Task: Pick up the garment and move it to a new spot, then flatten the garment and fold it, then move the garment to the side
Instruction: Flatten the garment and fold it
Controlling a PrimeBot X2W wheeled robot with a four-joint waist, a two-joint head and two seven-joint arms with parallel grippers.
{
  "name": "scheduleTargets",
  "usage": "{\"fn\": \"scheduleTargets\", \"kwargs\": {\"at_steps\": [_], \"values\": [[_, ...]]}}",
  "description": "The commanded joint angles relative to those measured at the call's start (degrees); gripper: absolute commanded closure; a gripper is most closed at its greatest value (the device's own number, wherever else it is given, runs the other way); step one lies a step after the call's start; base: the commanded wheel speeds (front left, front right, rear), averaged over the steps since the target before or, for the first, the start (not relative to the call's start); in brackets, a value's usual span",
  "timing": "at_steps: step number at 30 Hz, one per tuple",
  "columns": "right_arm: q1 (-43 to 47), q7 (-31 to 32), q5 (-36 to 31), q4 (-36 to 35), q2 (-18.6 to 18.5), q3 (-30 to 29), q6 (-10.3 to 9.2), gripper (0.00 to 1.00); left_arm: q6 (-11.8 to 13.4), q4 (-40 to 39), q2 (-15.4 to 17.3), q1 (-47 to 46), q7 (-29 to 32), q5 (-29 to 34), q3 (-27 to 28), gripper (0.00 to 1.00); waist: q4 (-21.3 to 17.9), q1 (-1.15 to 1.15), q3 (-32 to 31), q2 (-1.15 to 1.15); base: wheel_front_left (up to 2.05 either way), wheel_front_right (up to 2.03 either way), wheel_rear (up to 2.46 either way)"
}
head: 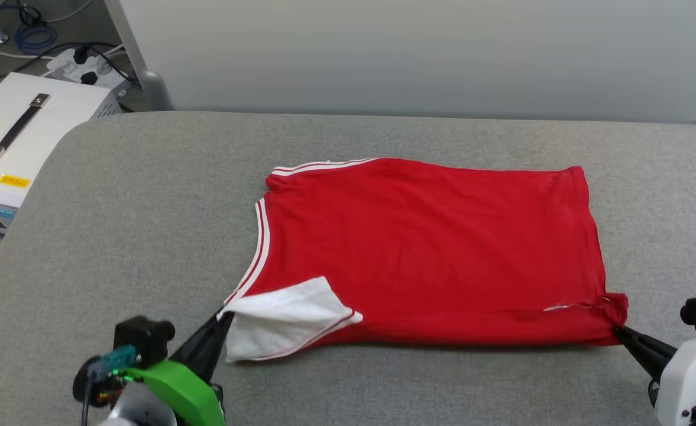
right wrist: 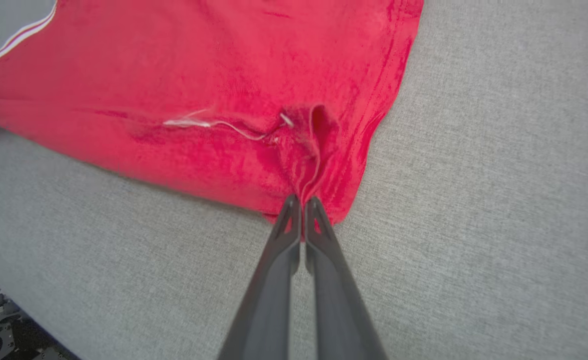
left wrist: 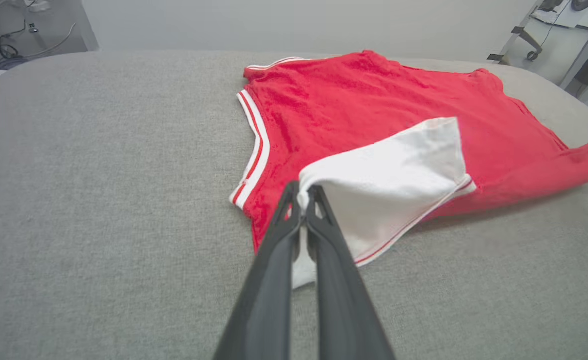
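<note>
The garment [head: 430,248] lies spread on the grey table [head: 146,207], plain red side up, its collar end to the left. A white sleeve with red stripes [head: 285,319] is folded out at its near left corner. My left gripper [head: 225,313] is shut on the shoulder corner where that sleeve starts; the left wrist view has the fingertips [left wrist: 303,197] pinching white cloth. My right gripper [head: 618,331] is shut on the near right hem corner, where the red cloth [right wrist: 274,100] bunches into the tips of the right gripper [right wrist: 301,202].
A white equipment case [head: 22,136] with a black handle stands off the table's far left, with cables and a power strip [head: 87,65] on the floor behind it. A pale wall panel [head: 418,53] runs along the table's far edge. Bare grey surface surrounds the garment.
</note>
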Motion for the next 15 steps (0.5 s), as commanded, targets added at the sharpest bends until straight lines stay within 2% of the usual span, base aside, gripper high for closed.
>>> {"fn": "scheduleTargets", "kwargs": {"at_steps": [1,5,6,15], "values": [[-0.81,0.14,-0.73,-0.45,0.43,-0.88,-0.03,1.00,-0.65,1.04,0.66,-3.23,0.34,1.02,-0.12,1.00,-0.46,0.01,1.74,0.00,0.00,0.00,0.00],[-2.83,0.93,-2.11,-1.33,1.10,-3.19,-0.03,1.00,-2.08,5.19,1.48,-11.78,1.41,1.61,-1.45,1.00,-1.47,0.01,5.13,0.00,0.00,0.00,0.00],[-5.16,1.55,-3.06,-1.66,1.85,-4.83,-0.03,1.00,-2.79,8.84,2.33,-17.90,1.37,1.77,-2.83,1.00,-2.53,0.01,7.96,0.00,0.00,0.00,0.00],[-10.95,3.02,-5.45,1.06,5.35,-7.34,-0.03,1.00,-3.26,21.77,3.26,-31.43,0.34,-1.05,-9.94,1.00,-4.53,0.01,14.32,0.00,0.00,0.00,0.00]]}}
